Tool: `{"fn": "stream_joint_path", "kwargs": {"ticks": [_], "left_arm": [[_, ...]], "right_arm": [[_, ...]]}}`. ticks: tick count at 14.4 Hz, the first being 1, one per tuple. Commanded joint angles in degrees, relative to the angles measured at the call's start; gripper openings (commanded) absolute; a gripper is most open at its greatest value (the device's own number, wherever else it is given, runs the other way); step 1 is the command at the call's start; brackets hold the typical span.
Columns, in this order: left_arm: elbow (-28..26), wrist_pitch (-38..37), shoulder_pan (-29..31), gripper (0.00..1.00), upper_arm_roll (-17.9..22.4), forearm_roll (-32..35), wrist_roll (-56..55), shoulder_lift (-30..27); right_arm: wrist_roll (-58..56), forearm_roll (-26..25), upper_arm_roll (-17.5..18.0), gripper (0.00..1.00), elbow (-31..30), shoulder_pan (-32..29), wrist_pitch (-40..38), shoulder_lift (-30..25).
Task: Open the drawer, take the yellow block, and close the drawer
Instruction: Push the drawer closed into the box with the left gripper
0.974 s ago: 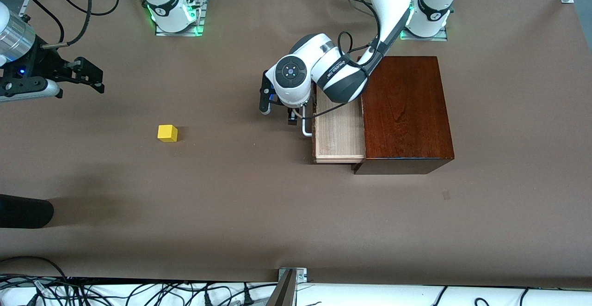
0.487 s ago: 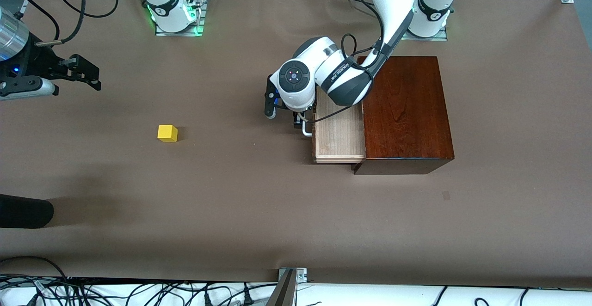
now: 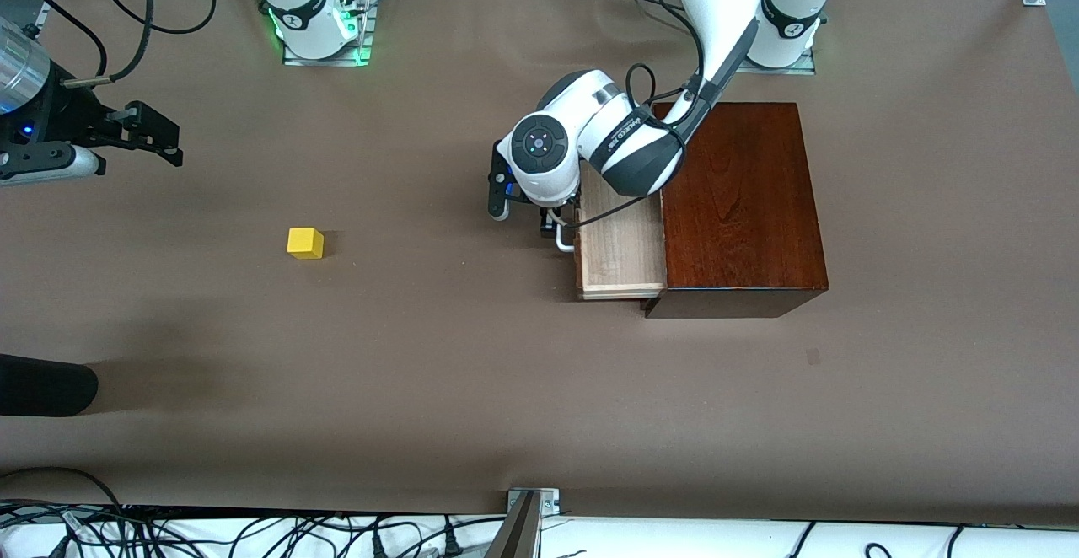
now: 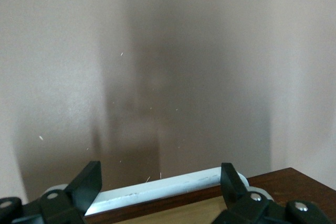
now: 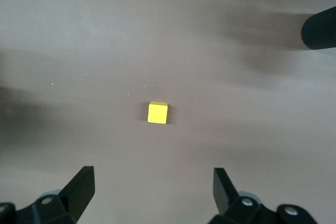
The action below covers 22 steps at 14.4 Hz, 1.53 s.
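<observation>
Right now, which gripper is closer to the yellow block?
Right. The right gripper hangs open over bare table toward the right arm's end, near the yellow block. The left gripper is open at the drawer handle.

Yellow block (image 3: 304, 243) on table, well apart from drawer (image 3: 620, 246).

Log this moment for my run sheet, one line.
drawer part open | left gripper at handle, open | yellow block on table | right gripper waits, open

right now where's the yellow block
The yellow block sits on the bare table toward the right arm's end, well apart from the open drawer, not in it. The right gripper is over it.
</observation>
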Motion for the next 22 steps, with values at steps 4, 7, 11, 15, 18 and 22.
{"fn": "stream_joint_path", "kwargs": {"ticks": [4, 7, 11, 15, 18, 22], "left_arm": [[-1.02, -8.88, 1.0, 1.0, 2.15, 3.03, -1.29, -1.96], [-1.19, -10.3, 0.91, 1.0, 2.95, 4.07, -1.29, -2.58], [-1.2, -12.85, 0.91, 1.0, 3.04, 7.94, -1.29, -2.75], [-1.28, -16.71, 1.0, 1.0, 3.74, 11.02, -1.29, -2.67], [-1.28, -17.6, 0.91, 1.0, 3.92, 12.34, -1.29, -2.75], [-1.72, -17.69, 0.91, 1.0, 4.62, 12.78, -1.29, -2.49]], "right_arm": [[-1.03, -1.86, 0.63, 1.0, 1.9, -0.48, -1.54, 0.58], [-1.11, -2.13, 0.19, 1.0, 1.81, -0.56, -1.46, 0.66], [-0.94, -3.27, 0.19, 1.0, 1.82, -0.65, -1.11, 0.75], [-0.76, -3.27, 0.28, 1.0, 1.82, -0.56, -1.2, 0.75], [-0.85, -3.36, 0.19, 1.0, 1.82, -0.56, -1.11, 0.75], [-0.85, -3.36, 0.28, 1.0, 1.82, -0.56, -1.2, 0.66]]}}
